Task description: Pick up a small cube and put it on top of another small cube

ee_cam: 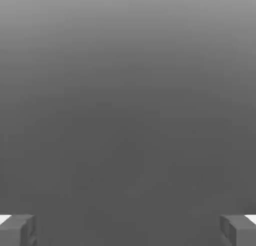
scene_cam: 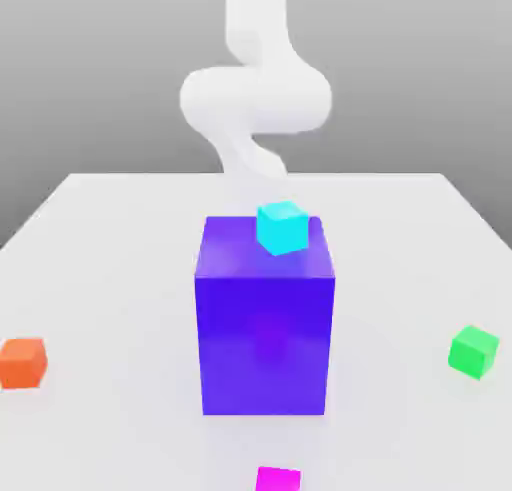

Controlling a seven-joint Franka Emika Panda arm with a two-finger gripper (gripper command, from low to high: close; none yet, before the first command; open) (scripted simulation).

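The small magenta cube (scene_cam: 278,478) lies on the white table (scene_cam: 110,239) at the near edge of the exterior view, cut by the frame. The small green cube (scene_cam: 473,351) sits on the table at the exterior view's right. The white arm (scene_cam: 255,94) rises at the back, behind the big purple block, far from both cubes. In the hand view my gripper (ee_cam: 128,232) is open: its two grey fingertips (ee_cam: 17,230) stand wide apart with nothing between them, facing a plain grey background.
A big purple block (scene_cam: 264,324) stands mid-table with a cyan small cube (scene_cam: 281,227) near the middle of its top, a little to the right. An orange small cube (scene_cam: 22,363) rests at the exterior view's left. Bare table lies between the block and the side cubes.
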